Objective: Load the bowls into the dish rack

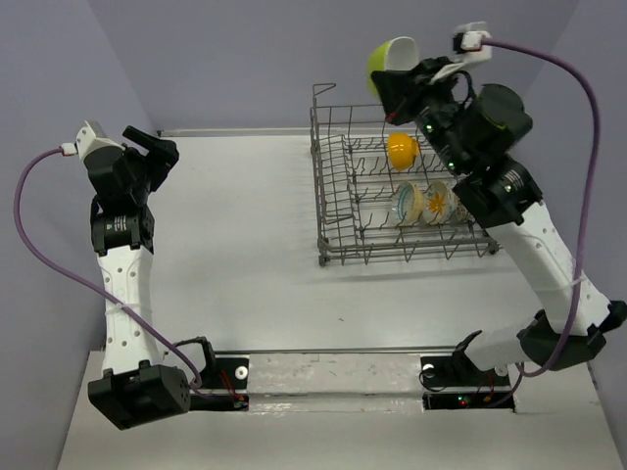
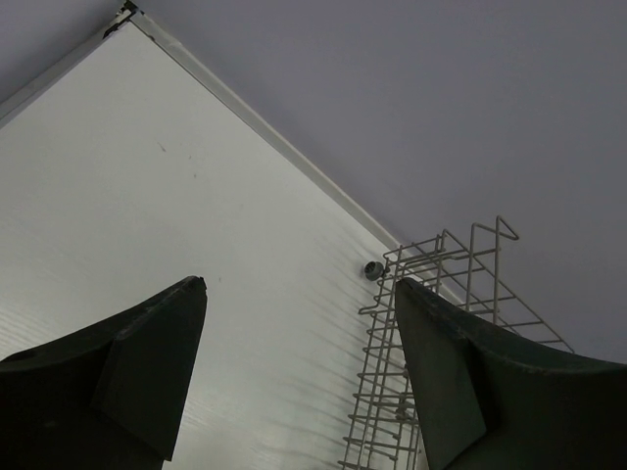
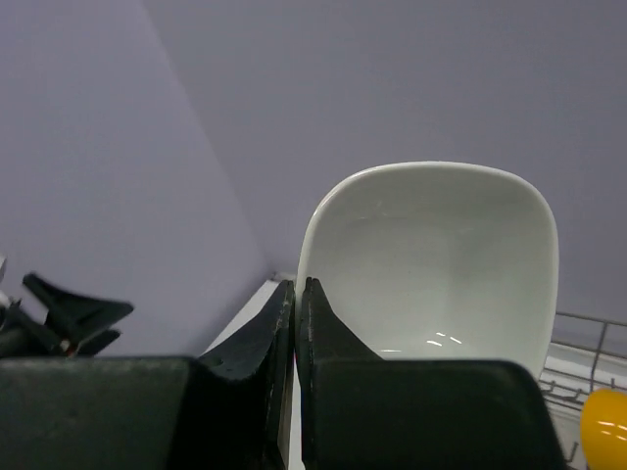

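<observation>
Three small bowls (image 1: 403, 150) sit in your grey wire dish rack (image 1: 323, 196). Your right gripper (image 3: 296, 289) pinches a lime green squarish bowl (image 3: 431, 264) above its twelve o'clock side. Your left gripper (image 2: 299, 284) is open.

Glossy glazed bowl (image 3: 431, 264), metal-wire dish rack (image 1: 331, 196), smooth matt table (image 1: 235, 225).

**Rack at Upper Right, One Bowl Held Above It**

The dish rack (image 1: 329, 201) stands on the table (image 1: 235, 245) in the upper right of the top view; inside it the far bowl (image 1: 403, 150) sits toward the back, while the near left bowl (image 1: 409, 203) and the near right bowl (image 1: 440, 202) stand side by side closer to the front; the lifted bowl (image 1: 390, 61) hangs above the rack's far edge, at the top of the frame, pinched in the right gripper (image 1: 392, 86); the left gripper (image 1: 162, 149) sits at the left of the frame, well apart from the rack.
</observation>
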### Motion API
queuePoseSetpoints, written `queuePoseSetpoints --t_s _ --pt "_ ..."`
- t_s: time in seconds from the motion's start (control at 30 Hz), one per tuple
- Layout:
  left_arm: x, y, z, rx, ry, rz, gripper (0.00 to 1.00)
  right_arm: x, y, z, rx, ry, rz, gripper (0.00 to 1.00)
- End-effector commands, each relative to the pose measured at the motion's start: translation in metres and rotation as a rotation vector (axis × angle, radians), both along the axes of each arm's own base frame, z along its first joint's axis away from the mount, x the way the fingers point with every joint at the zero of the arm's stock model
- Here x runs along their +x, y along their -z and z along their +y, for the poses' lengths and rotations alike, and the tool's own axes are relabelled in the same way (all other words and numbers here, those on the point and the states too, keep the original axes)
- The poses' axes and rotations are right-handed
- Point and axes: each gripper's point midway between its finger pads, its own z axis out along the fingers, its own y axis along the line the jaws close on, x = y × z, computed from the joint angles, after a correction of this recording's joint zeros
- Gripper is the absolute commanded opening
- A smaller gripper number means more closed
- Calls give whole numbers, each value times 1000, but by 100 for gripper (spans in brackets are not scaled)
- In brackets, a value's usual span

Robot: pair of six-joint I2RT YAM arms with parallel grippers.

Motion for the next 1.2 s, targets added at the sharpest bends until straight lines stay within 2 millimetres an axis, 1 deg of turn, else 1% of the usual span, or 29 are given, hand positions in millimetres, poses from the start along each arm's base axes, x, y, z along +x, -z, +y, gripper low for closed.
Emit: queuePoseSetpoints --t_s 0.0,0.03,0.07,0.1,0.13,0.17,0.2,0.23,0.27,0.3,0.33,0.37,0.4,0.43,0.47,0.5,0.53,0.57,0.6,0.63,0.67,0.7,0.8,0.87,0.97,1.17 --pt "0 -20 -5 10 36 -88 86 42 54 -3 48 -60 111 1" --pt "0 -18 -6 5 40 -87 86 60 69 -22 78 -38 157 1" --pt "0 -19 -7 2 43 -89 86 60 69 -21 94 -116 146 1" --pt "1 -18 -8 1 50 -90 86 62 72 -22 145 -166 173 1" --pt "2 -18 -8 2 50 -88 86 79 81 -39 165 -164 188 1" --pt "2 -17 -7 2 50 -86 86 75 90 -32 168 -270 184 1" --pt "3 -16 -8 2 52 -83 86 90 107 -36 201 -301 247 1" --pt "3 -15 -8 2 52 -83 86 92 112 -34 213 -344 260 1" --pt "3 -15 -9 1 58 -83 86 90 112 -31 216 -415 245 1" --pt "3 -15 -8 2 55 -85 86 94 119 -31 267 -450 302 1" --pt "4 -14 -8 1 57 -84 86 99 125 -34 258 -466 281 1" --pt "4 -13 -8 3 57 -82 86 98 127 -35 324 -515 331 1" --pt "3 -12 -8 4 54 -80 86 101 134 -40 377 -580 338 1" --pt "3 -12 -8 6 56 -80 86 101 137 -38 396 -612 338 1" --pt "3 -12 -7 6 53 -80 86 105 141 -41 409 -629 338 1" --pt "3 -11 -8 6 54 -80 86 109 150 -38 430 -672 357 1" --pt "3 -12 -8 6 54 -81 86 111 155 -36 443 -692 368 1" --pt "4 -11 -8 4 56 -80 86 107 154 -35 443 -733 339 1" --pt "4 -11 -8 4 57 -80 86 116 169 -32 461 -750 375 1" --pt "4 -11 -9 3 60 -80 86 115 168 -32 501 -786 409 1" --pt "5 -11 -8 3 59 -79 86 112 167 -31 502 -820 386 1" --pt "5 -12 -8 4 59 -82 86 121 179 -29 537 -836 444 1" --pt "5 -11 -7 4 56 -80 86 127 190 -27 570 -865 483 1" --pt "6 -10 -8 2 57 -79 86 136 205 -26 582 -854 519 1" --pt "6 -10 -8 2 57 -79 86 148 217 -23 575 -821 559 1" --pt "7 -8 -8 -3 59 -76 86 167 235 -18 555 -788 619 1"
